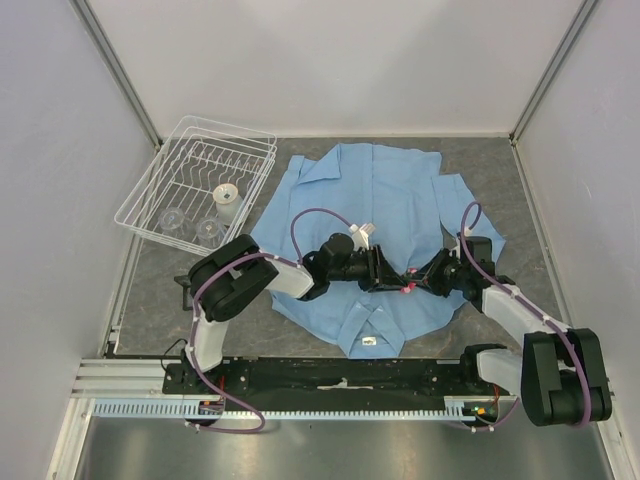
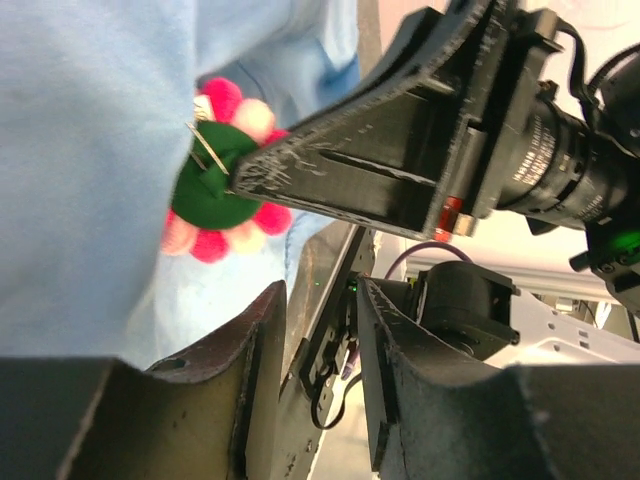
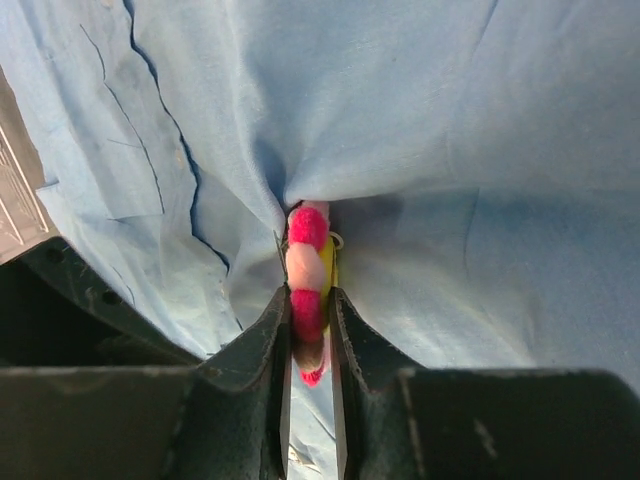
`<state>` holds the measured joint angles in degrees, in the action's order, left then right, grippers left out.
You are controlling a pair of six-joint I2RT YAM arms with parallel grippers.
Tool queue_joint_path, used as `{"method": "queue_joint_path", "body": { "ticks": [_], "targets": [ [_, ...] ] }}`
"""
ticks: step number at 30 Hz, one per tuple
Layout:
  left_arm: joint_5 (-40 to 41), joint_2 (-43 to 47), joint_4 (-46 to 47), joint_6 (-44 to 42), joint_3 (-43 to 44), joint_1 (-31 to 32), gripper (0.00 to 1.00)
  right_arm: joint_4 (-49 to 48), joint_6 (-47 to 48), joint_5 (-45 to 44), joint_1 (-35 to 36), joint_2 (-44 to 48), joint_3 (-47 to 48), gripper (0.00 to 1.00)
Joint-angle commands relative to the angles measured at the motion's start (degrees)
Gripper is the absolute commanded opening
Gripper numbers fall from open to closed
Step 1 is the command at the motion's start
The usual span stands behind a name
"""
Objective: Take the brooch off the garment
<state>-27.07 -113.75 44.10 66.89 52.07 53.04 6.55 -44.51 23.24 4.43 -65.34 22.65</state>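
Pink-red flower-shaped brooch [image 3: 308, 290] with a yellow centre sits edge-on, clamped between my right fingers [image 3: 262, 380], against the puckered light blue fabric shirt [image 3: 480, 120] spread mid-tabletop [image 1: 480, 160]. My left fingers [image 2: 255, 370], just left, stand parted, grasping nothing.

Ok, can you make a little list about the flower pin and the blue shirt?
Pin: small fluffy pink-and-yellow flower brooch, seen edge-on
Shirt: light blue button-up garment, spread on the grey table, puckered at the brooch
Right gripper: shut on the brooch
Left gripper: open, holding nothing
Pin off yet: seemingly not
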Motion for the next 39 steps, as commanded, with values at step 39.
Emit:
{"method": "queue_joint_path", "body": {
  "ticks": [39],
  "targets": [
    [3.16, -7.09, -3.49, -9.50, 3.56, 0.93, 0.27, 4.97, 15.51, 6.11, -2.23, -15.96, 12.50, 0.41]
  ]
}}
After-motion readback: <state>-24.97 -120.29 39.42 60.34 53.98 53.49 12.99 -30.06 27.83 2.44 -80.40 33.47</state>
